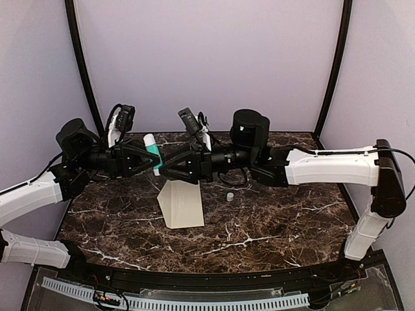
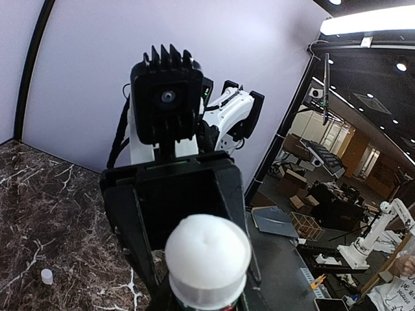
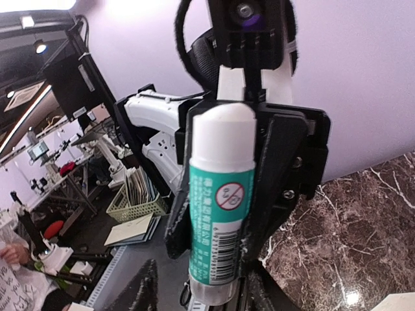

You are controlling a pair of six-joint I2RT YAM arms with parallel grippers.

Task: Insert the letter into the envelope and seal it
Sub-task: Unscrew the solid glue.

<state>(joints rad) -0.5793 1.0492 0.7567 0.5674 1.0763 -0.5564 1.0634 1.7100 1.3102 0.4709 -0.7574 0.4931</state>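
The cream envelope (image 1: 180,206) lies flat on the marble table (image 1: 279,227), below both grippers; a corner of the envelope (image 3: 402,303) shows in the right wrist view. The letter is out of view. Both grippers meet in the air over the table's back half. My left gripper (image 1: 148,159) is shut on a glue stick (image 3: 220,214), white with a teal label, and its white end (image 2: 207,256) shows large at the bottom middle of the left wrist view. My right gripper (image 3: 201,293) faces it, open. Its fingertips (image 3: 146,288) stand apart on either side of the stick's clear base without touching it.
A small white cap-like piece (image 1: 229,195) stands on the table to the right of the envelope; the same piece (image 2: 47,276) shows in the left wrist view. Purple walls close the back and sides.
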